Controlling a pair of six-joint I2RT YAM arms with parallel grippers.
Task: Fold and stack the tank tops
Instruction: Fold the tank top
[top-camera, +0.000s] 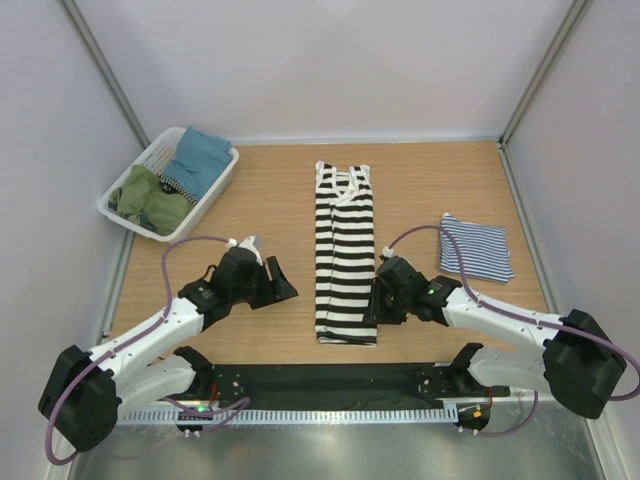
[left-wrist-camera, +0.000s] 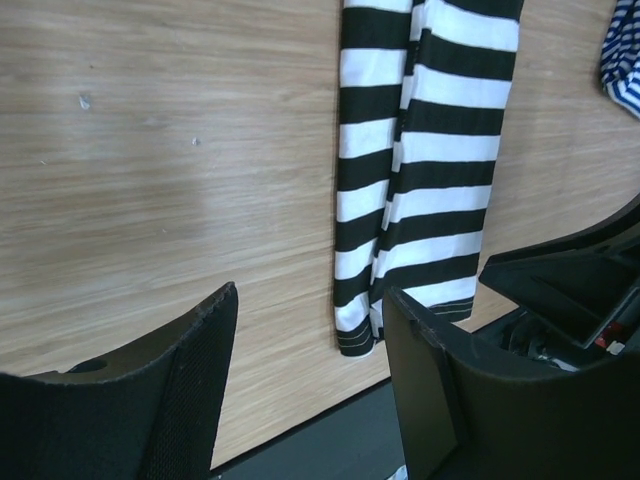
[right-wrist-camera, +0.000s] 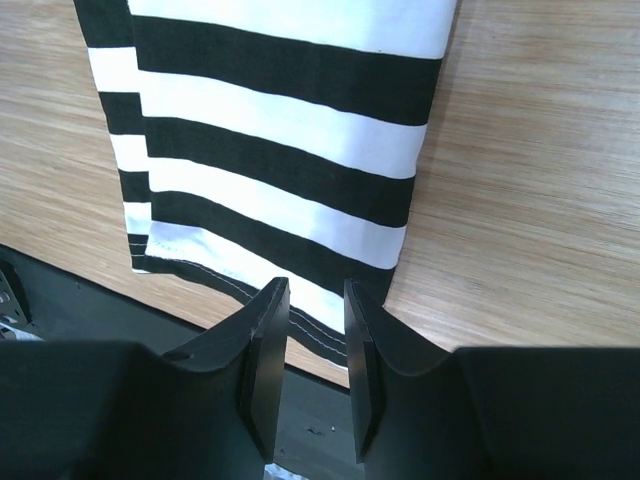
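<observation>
The broad black-and-white striped tank top (top-camera: 345, 250) lies folded lengthwise into a narrow strip in the middle of the table, neckline at the far end. The thin navy-and-white striped tank top (top-camera: 477, 250) lies folded in a small square to its right. My left gripper (top-camera: 280, 283) hovers left of the strip, jaws wide open and empty (left-wrist-camera: 312, 300), with the strip's hem (left-wrist-camera: 360, 335) just ahead of it. My right gripper (top-camera: 375, 300) is at the strip's lower right edge. Its jaws (right-wrist-camera: 313, 290) stand narrowly open just short of the hem (right-wrist-camera: 300, 320), with no cloth between them.
A white slatted basket (top-camera: 123, 183) holding blue and green clothes sits at the far left. The table's dark front rail (top-camera: 330, 380) runs just in front of the hem. My right arm (left-wrist-camera: 580, 290) shows at the right of the left wrist view.
</observation>
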